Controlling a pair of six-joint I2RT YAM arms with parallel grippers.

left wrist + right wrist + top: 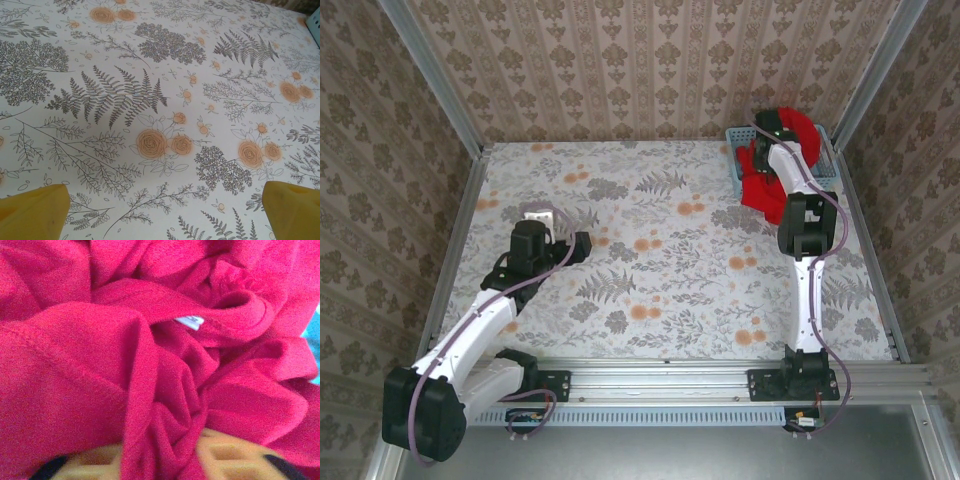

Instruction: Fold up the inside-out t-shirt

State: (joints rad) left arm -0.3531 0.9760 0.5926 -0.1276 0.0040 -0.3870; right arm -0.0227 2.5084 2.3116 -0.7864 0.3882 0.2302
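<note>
The right pincer (162, 460) is pinching a fold of the red t-shirt (90, 370) bunched just ahead of it. The left pincer (165, 212) is hanging spread wide over the table (150, 75).

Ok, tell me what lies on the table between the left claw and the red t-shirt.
Nothing: the top view shows a bare stretch of floral table from the left claw to the red t-shirt at the basket.
</note>
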